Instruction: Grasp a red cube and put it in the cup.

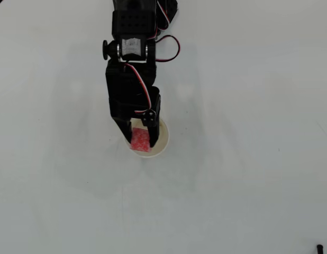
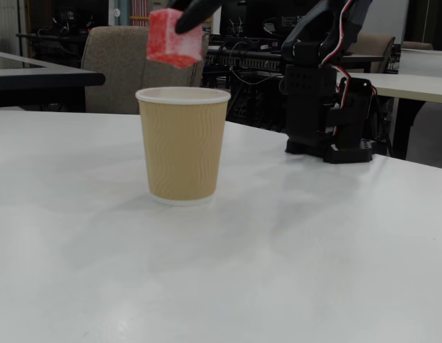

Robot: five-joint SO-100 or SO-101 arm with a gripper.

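With the pincer point(image 1: 141, 138) clamped on the red cube point(image 2: 174, 37) above the cup point(image 2: 183, 145), transport appears complete; next, centre over the mouth and release.

Black boxy arm point(image 1: 130, 87), red-white-black cable point(image 1: 169, 53), silver servo label

Cup point(image 1: 162, 138): overhead view, far-left part of rim and inside covered by gripper point(image 1: 137, 133) and red cube point(image 1: 140, 140).
Gripper: fixed view, cut off by top edge; one dark fingertip point(image 2: 194, 14) visible.
Small dark object point(image 1: 319, 247): overhead view, lower right corner, too small to identify.
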